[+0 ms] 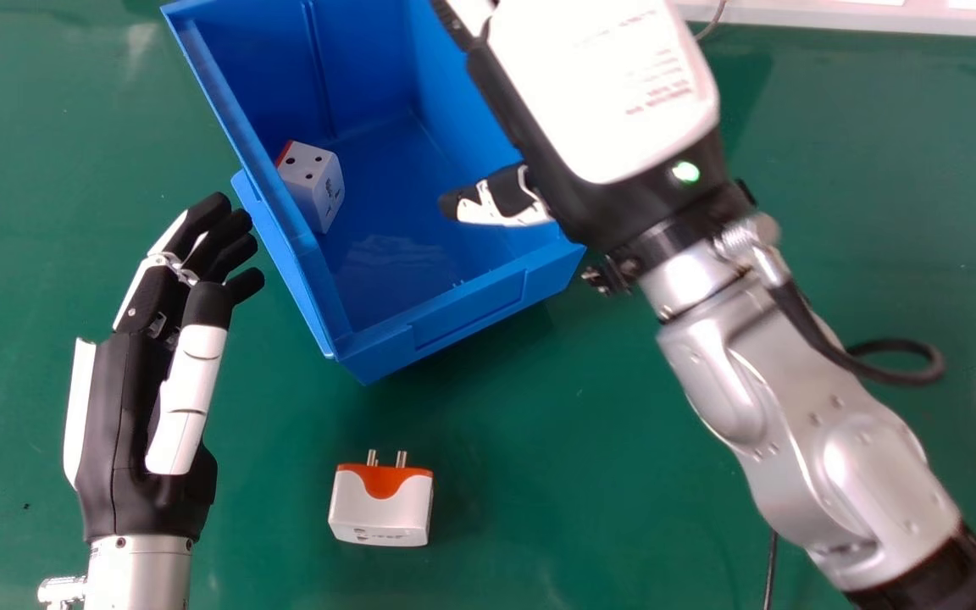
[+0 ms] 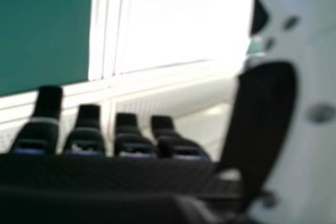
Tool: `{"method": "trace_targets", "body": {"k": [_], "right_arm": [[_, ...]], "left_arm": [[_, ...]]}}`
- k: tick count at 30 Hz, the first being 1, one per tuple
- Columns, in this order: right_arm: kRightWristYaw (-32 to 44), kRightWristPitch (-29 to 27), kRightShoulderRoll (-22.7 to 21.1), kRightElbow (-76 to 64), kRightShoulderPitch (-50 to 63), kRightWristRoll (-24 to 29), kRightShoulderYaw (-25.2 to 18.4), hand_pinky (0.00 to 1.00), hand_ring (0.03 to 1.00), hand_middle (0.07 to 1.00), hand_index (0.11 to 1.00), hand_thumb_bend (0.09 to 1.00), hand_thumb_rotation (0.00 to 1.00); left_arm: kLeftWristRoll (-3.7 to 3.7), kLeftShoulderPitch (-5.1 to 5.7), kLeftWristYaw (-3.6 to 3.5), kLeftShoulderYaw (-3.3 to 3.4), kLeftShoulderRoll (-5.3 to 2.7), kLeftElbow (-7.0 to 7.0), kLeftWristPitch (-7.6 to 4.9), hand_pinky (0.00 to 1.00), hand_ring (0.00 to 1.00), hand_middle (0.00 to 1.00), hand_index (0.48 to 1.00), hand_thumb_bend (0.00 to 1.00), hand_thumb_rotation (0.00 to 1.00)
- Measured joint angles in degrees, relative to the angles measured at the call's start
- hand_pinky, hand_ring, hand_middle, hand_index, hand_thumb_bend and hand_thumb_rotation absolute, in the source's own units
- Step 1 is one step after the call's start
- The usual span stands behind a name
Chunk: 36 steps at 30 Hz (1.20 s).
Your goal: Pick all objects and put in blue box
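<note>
The black-and-white right hand [image 1: 598, 93] is held over the open blue plastic box [image 1: 471, 313], fingers straight and slightly spread, presumably for drop-offs, with one white cube-shaped adapter [image 1: 312, 182] inside, a white-and-orange two-pin adapter [image 1: 381, 508] yet to be grabbed off the green table [image 1: 623, 440], and the loose-fingered left hand [image 1: 128, 407] parked alongside.

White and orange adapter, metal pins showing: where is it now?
In the head view, the adapter lies on the green table, nearer the robot than the blue plastic box, right of the left robot hand.

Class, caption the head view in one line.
Right hand over blue box, one plug adapter inside, another on green table.
</note>
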Motion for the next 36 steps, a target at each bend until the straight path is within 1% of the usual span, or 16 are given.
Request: {"method": "trace_targets", "body": {"k": [1, 3, 6, 9, 11, 14, 17, 20, 22, 23, 24, 27, 30, 36], "right_arm": [[-0.3, -0.7, -0.2, -0.6, 0.9, 0.3, -0.5, 0.77, 0.886, 0.915, 0.919, 0.873, 0.15], [-0.7, -1.8, -0.7, -2.8, 3.6, 1.0, -1.6, 0.77, 0.886, 0.915, 0.919, 0.873, 0.15], [-0.6, -3.0, -1.2, -6.2, 7.2, 1.8, -2.5, 0.73, 0.85, 0.882, 0.903, 0.875, 0.17], [0.2, -3.9, -1.2, -10.3, 11.4, 3.7, -3.9, 0.73, 0.85, 0.882, 0.903, 0.875, 0.17], [1.5, -4.2, -1.2, -13.2, 14.2, 4.5, -4.4, 0.72, 0.837, 0.869, 0.897, 0.879, 0.18], [3.8, -4.7, -1.3, -16.8, 17.8, 6.2, -5.5, 0.71, 0.825, 0.859, 0.895, 0.876, 0.18], [5.8, -5.3, -1.2, -19.4, 20.3, 6.8, -6.2, 0.7, 0.815, 0.849, 0.891, 0.87, 0.19], [7.9, -5.5, -1.1, -20.9, 22.3, 9.0, -7.2, 0.69, 0.807, 0.841, 0.89, 0.869, 0.2], [9.4, -5.5, -0.9, -22.2, 23.7, 10.1, -7.9, 0.68, 0.798, 0.832, 0.886, 0.866, 0.21], [10.2, -5.5, -0.7, -22.8, 24.1, 10.9, -8.1, 0.68, 0.791, 0.825, 0.883, 0.863, 0.22], [10.8, -5.4, -0.5, -23.1, 24.5, 11.1, -8.2, 0.68, 0.791, 0.825, 0.883, 0.863, 0.22], [13.7, -5.1, 0.0, -24.5, 25.1, 12.1, -8.6, 0.66, 0.775, 0.811, 0.877, 0.861, 0.23], [17.3, -4.2, 0.3, -26.4, 25.2, 13.3, -9.4, 0.66, 0.766, 0.804, 0.872, 0.863, 0.23], [29.2, 0.2, -0.1, -34.1, 26.2, 14.7, -10.5, 0.64, 0.746, 0.788, 0.858, 0.864, 0.24]], "left_arm": [[0.0, -0.03, 0.01, -0.02, 0.0, 0.01, 0.0, 0.83, 0.85, 0.85, 0.831, 0.71, 0.74], [-0.02, -0.01, 0.01, -0.07, 0.0, 0.02, -0.13, 0.83, 0.85, 0.85, 0.831, 0.71, 0.74], [-0.03, 0.0, 0.04, -0.04, 0.0, 0.03, -0.2, 0.83, 0.85, 0.85, 0.833, 0.71, 0.74], [-0.02, -0.12, -0.02, -0.06, -0.01, 0.2, -0.35, 0.83, 0.85, 0.85, 0.833, 0.71, 0.74], [-0.08, -0.12, -0.01, 0.09, 0.0, 0.35, -0.43, 0.83, 0.85, 0.85, 0.834, 0.71, 0.74], [-0.11, -0.21, -0.07, 0.07, 0.0, 0.45, -0.47, 0.82, 0.84, 0.84, 0.831, 0.7, 0.73], [-0.34, -0.27, -0.25, 0.1, 0.04, 0.53, -0.47, 0.82, 0.84, 0.84, 0.829, 0.7, 0.73], [-0.25, -0.33, -0.19, 0.16, 0.11, 0.62, -0.47, 0.82, 0.84, 0.83, 0.827, 0.7, 0.73], [-0.25, -0.36, -0.21, 0.35, 0.21, 0.73, -0.48, 0.81, 0.83, 0.83, 0.826, 0.69, 0.73], [-0.34, -0.36, -0.26, 0.48, 0.25, 0.75, -0.47, 0.81, 0.83, 0.83, 0.824, 0.69, 0.73], [-0.58, -0.36, -0.34, 0.55, 0.29, 0.74, -0.46, 0.81, 0.83, 0.83, 0.824, 0.69, 0.73], [-1.6, -0.36, -1.14, 0.57, 0.38, 0.65, -0.26, 0.81, 0.83, 0.83, 0.822, 0.69, 0.73], [-1.66, -0.28, -1.26, 0.58, 0.42, 0.48, -0.26, 0.81, 0.83, 0.82, 0.821, 0.68, 0.73], [-1.64, -0.03, -1.27, 0.6, 0.52, 0.43, -0.28, 0.8, 0.83, 0.82, 0.819, 0.69, 0.73]]}}
